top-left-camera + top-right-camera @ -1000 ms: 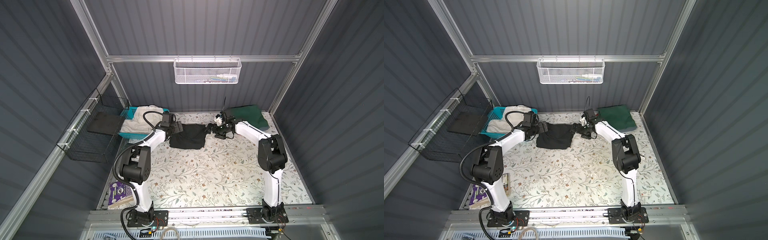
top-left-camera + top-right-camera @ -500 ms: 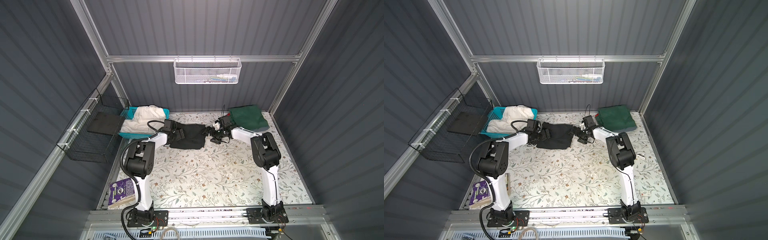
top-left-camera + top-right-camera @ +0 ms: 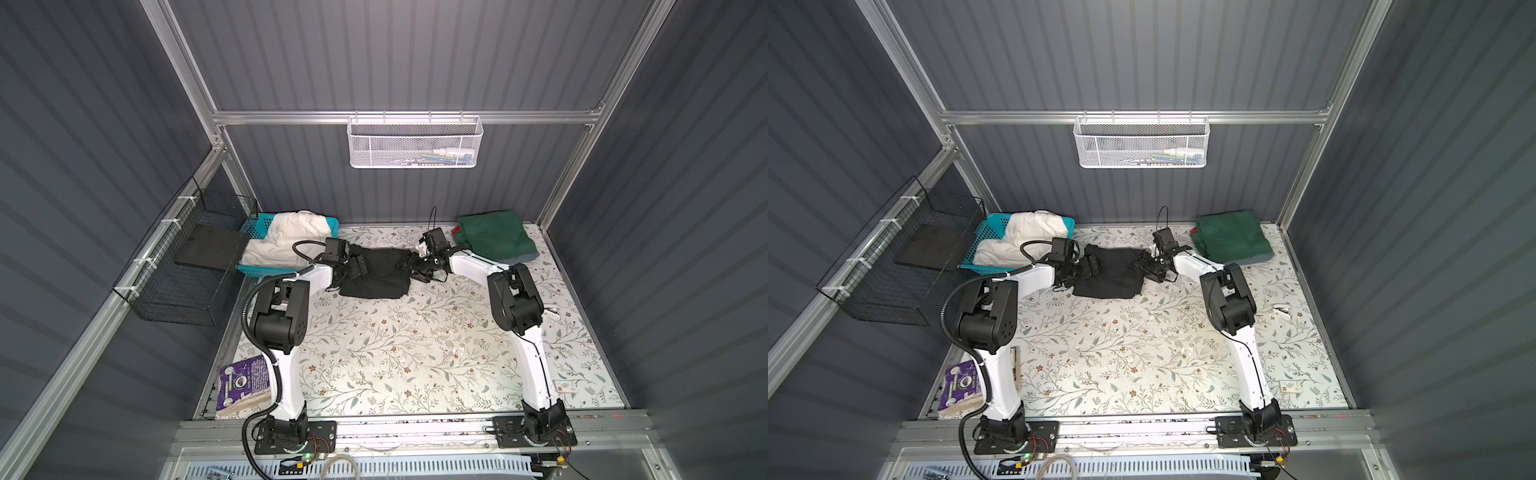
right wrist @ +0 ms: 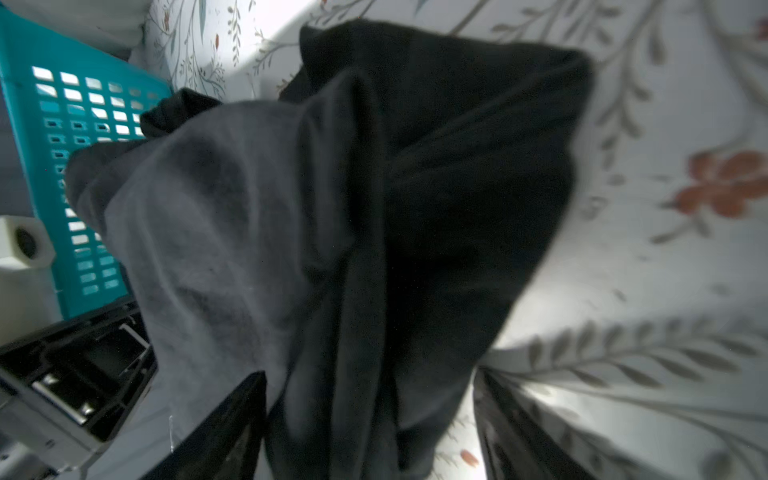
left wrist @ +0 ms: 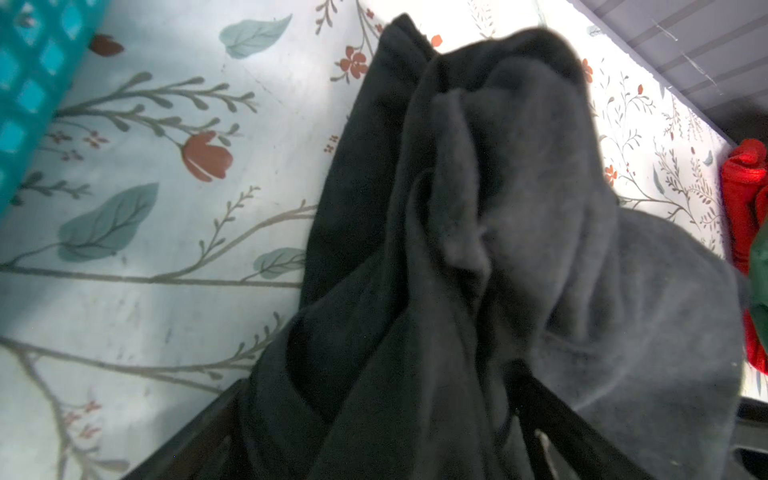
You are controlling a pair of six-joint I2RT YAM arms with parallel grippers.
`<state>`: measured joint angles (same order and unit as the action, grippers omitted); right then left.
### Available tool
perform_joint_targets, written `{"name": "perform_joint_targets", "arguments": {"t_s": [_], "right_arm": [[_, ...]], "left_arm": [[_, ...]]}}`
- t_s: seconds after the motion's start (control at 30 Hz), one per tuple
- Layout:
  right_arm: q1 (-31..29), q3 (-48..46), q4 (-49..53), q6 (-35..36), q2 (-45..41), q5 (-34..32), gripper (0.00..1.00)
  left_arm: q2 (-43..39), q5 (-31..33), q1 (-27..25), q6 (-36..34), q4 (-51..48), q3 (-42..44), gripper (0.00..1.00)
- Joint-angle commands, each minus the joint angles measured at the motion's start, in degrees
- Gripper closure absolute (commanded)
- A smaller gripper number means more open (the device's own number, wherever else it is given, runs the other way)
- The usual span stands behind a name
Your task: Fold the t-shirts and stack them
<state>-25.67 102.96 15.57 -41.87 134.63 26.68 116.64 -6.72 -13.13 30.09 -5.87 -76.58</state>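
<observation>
A black t-shirt (image 3: 376,274) (image 3: 1111,276) lies bunched at the back middle of the floral table. My left gripper (image 3: 358,266) (image 3: 1091,266) sits at its left edge, jaws wide open, with black folds (image 5: 478,166) lying between the fingers (image 5: 208,419). My right gripper (image 3: 409,264) (image 3: 1142,264) is at its right edge, open, its fingers (image 4: 232,419) either side of the cloth (image 4: 457,166) with table showing in the gap. A folded dark green shirt (image 3: 494,235) (image 3: 1231,237) lies back right on a red one (image 3: 456,229) (image 5: 744,199). A cream-white shirt (image 3: 286,237) (image 3: 1025,235) fills the basket.
The turquoise basket (image 3: 257,222) (image 3: 988,226) stands back left, close to my left arm. A black wire basket (image 3: 187,266) hangs on the left wall and a white mesh one (image 3: 415,143) on the back wall. A book (image 3: 245,384) lies front left, a small card (image 3: 567,386) front right.
Both grippers have come down and in onto the black shirt's side edges, bunching it. The right jaws have narrowed a little; the left jaws stay wide.
</observation>
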Motion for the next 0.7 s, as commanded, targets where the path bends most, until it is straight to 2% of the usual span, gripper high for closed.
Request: {"name": "perform_joint_targets", "arguments": {"t_s": [0.0, 0.1, 0.2, 0.37, 0.53, 0.67], "right_arm": [[-1.0, 1.3, 4.7, 0.2, 1.9, -3.0, 0.25], [-1.7, 4.2, 7.7, 0.9, 3.2, -4.5, 0.29], [-2.0, 7.0, 9.1, 1.1, 4.7, -3.0, 0.40], [-1.9, 7.1, 7.1, 0.9, 4.4, -1.0, 0.70], [-1.2, 10.8, 12.0, 5.0, 4.0, -4.0, 1.00], [0.6, 13.1, 15.2, 7.7, 3.3, -5.2, 1.00]], "left_arm": [[1.9, -0.9, 0.3, 0.2, -2.8, 0.2, 0.00], [1.9, -1.1, 0.3, 0.2, -2.7, 0.6, 0.00], [1.4, -2.1, 0.4, 0.4, -2.5, 1.0, 0.00], [-1.9, -1.0, 0.4, 1.4, -3.5, 1.6, 0.00], [-4.1, -2.3, 0.3, 1.6, -4.8, 1.1, 0.00], [-6.6, -2.7, 0.4, 1.6, -6.2, 0.9, 0.00]]}}
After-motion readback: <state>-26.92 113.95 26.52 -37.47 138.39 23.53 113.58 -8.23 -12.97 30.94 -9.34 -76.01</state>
